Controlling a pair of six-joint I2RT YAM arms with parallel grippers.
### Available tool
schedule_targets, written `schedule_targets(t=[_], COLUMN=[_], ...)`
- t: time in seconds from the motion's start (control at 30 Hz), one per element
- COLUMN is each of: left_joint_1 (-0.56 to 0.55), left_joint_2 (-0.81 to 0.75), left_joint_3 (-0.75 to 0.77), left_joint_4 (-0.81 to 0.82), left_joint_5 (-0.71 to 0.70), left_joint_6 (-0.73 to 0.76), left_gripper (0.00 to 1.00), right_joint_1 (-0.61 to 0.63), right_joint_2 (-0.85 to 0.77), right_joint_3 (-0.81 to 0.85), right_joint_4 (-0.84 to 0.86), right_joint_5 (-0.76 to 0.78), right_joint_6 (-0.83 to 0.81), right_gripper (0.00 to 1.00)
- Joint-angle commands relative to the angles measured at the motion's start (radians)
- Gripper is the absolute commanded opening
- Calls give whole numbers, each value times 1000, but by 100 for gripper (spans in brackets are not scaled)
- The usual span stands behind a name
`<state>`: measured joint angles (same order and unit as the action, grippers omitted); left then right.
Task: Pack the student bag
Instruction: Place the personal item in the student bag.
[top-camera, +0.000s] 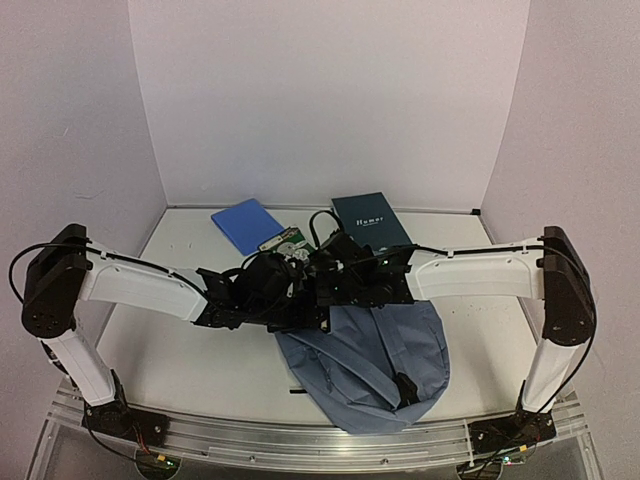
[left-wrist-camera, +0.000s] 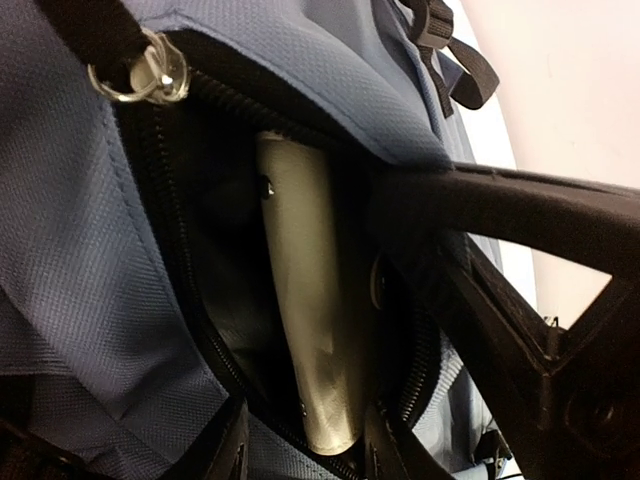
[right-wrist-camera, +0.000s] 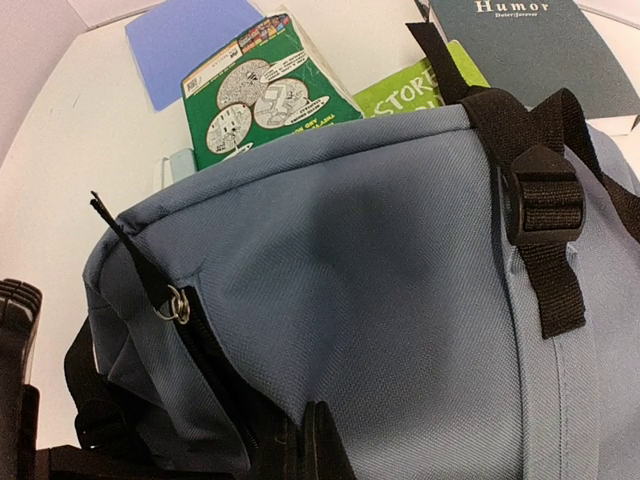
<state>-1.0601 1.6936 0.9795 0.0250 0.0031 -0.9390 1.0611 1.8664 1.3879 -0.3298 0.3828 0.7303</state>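
Note:
The slate-blue student bag lies at the near middle of the table, its zipped mouth held open toward the arms. My right gripper is shut on the upper edge of the bag's mouth, beside the zipper ring. My left gripper is at the mouth. In the left wrist view a pale rounded case lies inside the dark lining. Its near end sits between my left gripper's jaws, which stand apart with a gap on one side. The right gripper's black body shows at the right.
Behind the bag lie a blue book, a green puzzle book, a light green book and a dark teal "Humor" book. Black straps and a buckle run over the bag's top.

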Motion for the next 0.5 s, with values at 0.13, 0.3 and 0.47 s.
schedule_targets(t=[0.13, 0.3, 0.47], left_joint_1=[-6, -6, -6], left_joint_2=[-13, 41, 98], left_joint_3=[37, 79, 134], left_joint_4=[26, 57, 87], left_joint_5=[93, 162, 224], left_joint_6=[16, 33, 57], left_gripper=[21, 14, 12], right_joint_1=[2, 2, 2], right_joint_2=[-52, -43, -36], right_joint_3=[6, 15, 25], right_joint_4=[109, 109, 110], right_joint_5=[33, 30, 22], right_joint_6=[14, 6, -1], right_gripper=[0, 0, 0])
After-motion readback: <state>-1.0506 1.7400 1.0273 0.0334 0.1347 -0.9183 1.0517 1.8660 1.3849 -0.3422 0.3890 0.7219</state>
